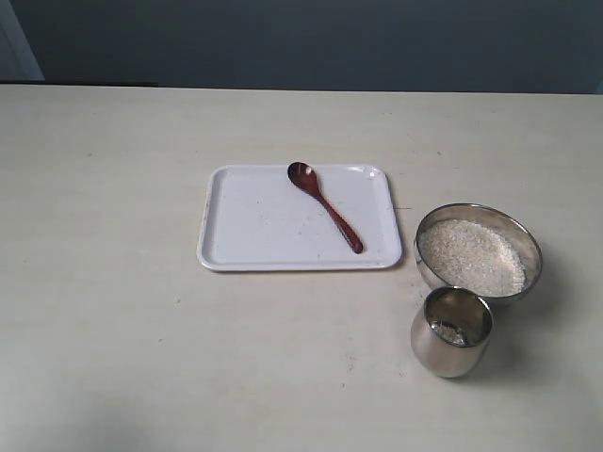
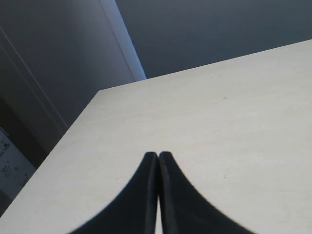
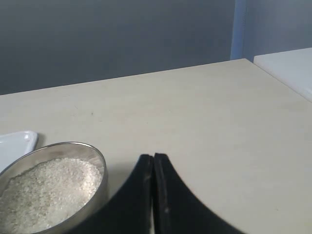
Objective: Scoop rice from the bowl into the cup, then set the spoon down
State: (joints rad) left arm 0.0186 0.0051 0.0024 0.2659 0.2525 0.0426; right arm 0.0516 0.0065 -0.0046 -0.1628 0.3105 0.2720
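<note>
The reddish-brown wooden spoon (image 1: 325, 204) lies slantwise on the white tray (image 1: 254, 240), its oval bowl toward the far side. To the right stands the wide steel bowl (image 1: 529, 242) (image 3: 97, 161), filled with white rice (image 1: 471, 254) (image 3: 48, 192). Just in front of it is the small steel cup (image 1: 450, 331), with a little rice (image 1: 450, 331) at its bottom. Neither arm shows in the exterior view. My left gripper (image 2: 157, 155) is shut over bare table, holding nothing. My right gripper (image 3: 153, 156) is shut and empty, beside the bowl.
The pale table (image 1: 113, 282) spreads wide to the left and front. Its far edge meets a dark wall (image 1: 301, 38). A corner of the tray (image 3: 17, 141) shows past the bowl in the right wrist view, and a white surface (image 3: 287, 68) lies beyond the table's edge.
</note>
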